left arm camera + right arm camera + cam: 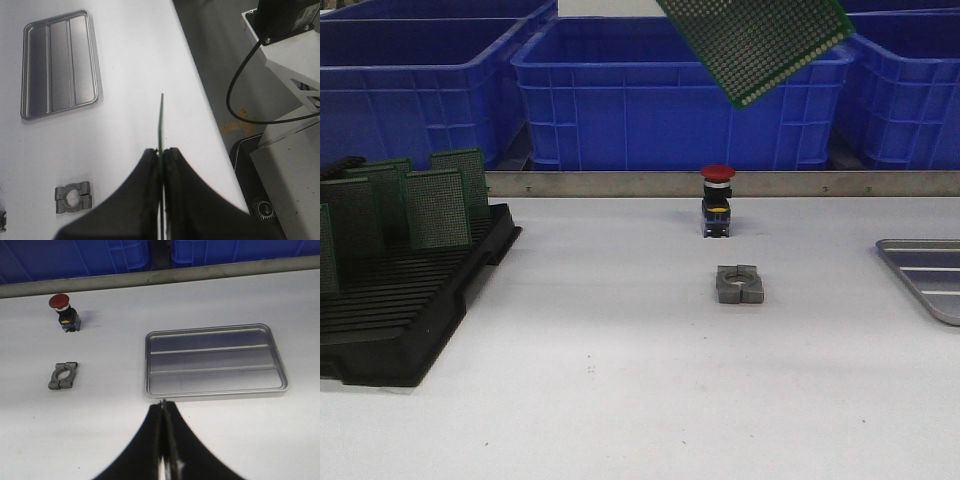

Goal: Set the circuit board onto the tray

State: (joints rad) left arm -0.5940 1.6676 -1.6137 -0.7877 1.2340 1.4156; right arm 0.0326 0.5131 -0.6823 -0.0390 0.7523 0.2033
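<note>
Left gripper (161, 159) holds the board (758, 42) in the air; tray (926, 275) bare.

Left jaws are clamped on the board's edge; the board hangs tilted, high over the table's middle, in front of the bins (675, 95). Right gripper (163, 412) has its jaws pressed together, holding nothing, just beside the tray's near rim. The tray lies flat at the table's right side, well apart from the clamp (739, 284), button (717, 200) and rack (405, 290).

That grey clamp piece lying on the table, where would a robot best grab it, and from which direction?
From straight above. The clamp lies flat on the table, a low ring-shaped block with a hole in the middle and small ears at two ends. I'd close the pincer across its two straighter outer sides, between the ears. Nothing touches it; the red button stands apart behind it.
</note>
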